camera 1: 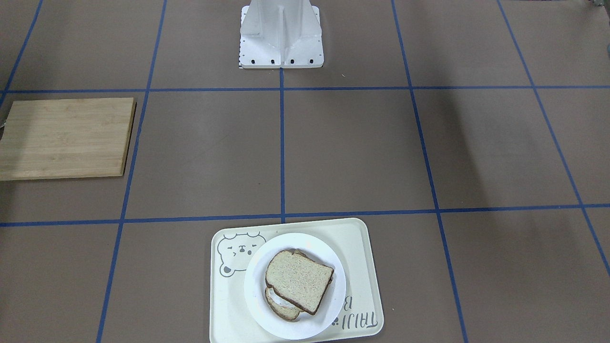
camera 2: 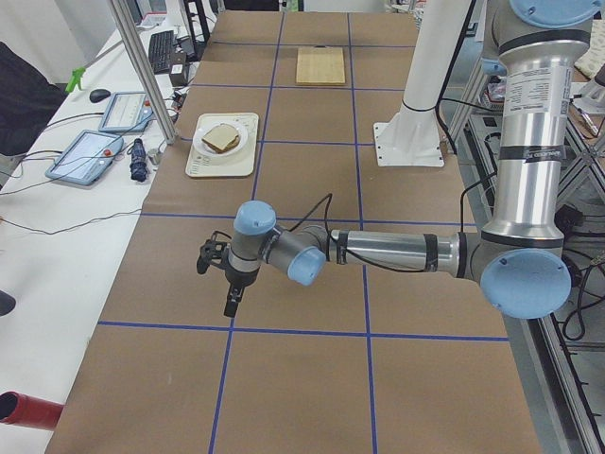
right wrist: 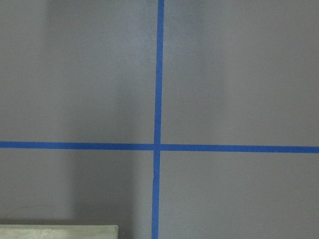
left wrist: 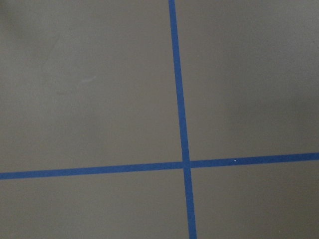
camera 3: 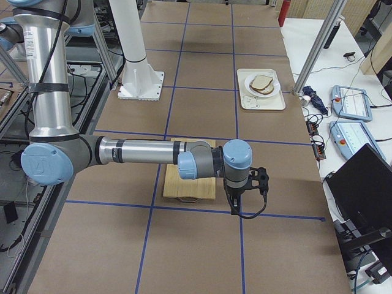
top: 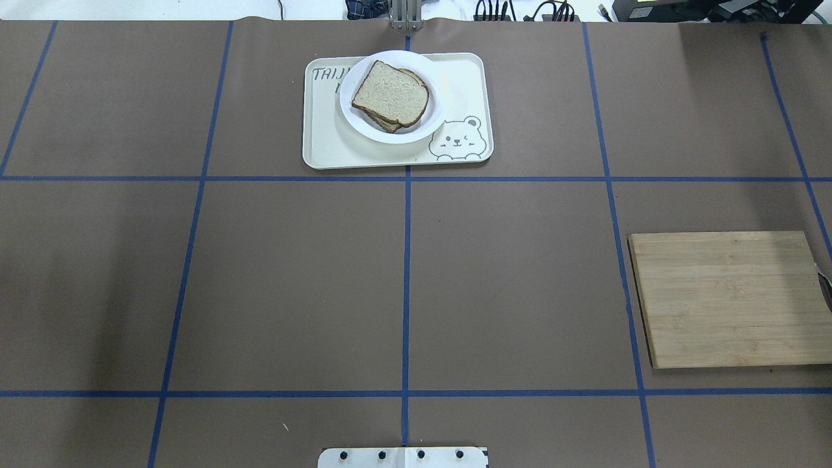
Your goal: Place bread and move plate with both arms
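The bread (camera 1: pixel 299 280) lies on top of the white plate (camera 1: pixel 329 309), over a second slice that is mostly hidden. The plate stands on the cream bear-print tray (camera 1: pixel 228 305) at the table's far side from the robot; bread (top: pixel 390 94) and plate (top: pixel 437 112) also show in the overhead view. My left gripper (camera 2: pixel 232 301) hangs over bare table at the left end, far from the plate. My right gripper (camera 3: pixel 234 205) hangs over the table beside the wooden board. Both show only in the side views, so I cannot tell whether they are open or shut. The wrist views show only brown table, blue tape and, in the right one, an edge of the wooden board.
A wooden cutting board (top: pixel 731 299) lies on the robot's right side of the table. The white base block (camera 1: pixel 281 38) stands at the robot's edge. Blue tape lines grid the brown table. Tablets and cables lie along the operators' side (camera 2: pixel 90 151).
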You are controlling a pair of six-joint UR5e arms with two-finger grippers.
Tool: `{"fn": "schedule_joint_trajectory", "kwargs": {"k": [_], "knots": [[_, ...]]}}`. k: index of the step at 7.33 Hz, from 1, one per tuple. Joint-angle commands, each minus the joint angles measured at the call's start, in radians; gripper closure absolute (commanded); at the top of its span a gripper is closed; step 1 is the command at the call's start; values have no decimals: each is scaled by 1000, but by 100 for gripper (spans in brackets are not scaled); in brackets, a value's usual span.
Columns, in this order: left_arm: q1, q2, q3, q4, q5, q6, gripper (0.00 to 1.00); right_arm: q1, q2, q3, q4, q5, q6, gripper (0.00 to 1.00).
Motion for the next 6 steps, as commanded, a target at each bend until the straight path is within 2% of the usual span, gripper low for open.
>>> {"fn": "schedule_joint_trajectory", "kwargs": {"k": [1,3,5,6], "knots": [[-48,2,-30,128,-38,32,1,-8,-14,-5,-14,-22,7,0],[-26,-7,-40,133,-32,32,1,-14,0,40,-123,-24,9,0],[-22,-12,-68,203,-6,52,1,-16,-12,42,-128,-25,7,0],[-42,-14,-97,285,14,155,1,-16,-14,39,-128,-25,7,0]]}}
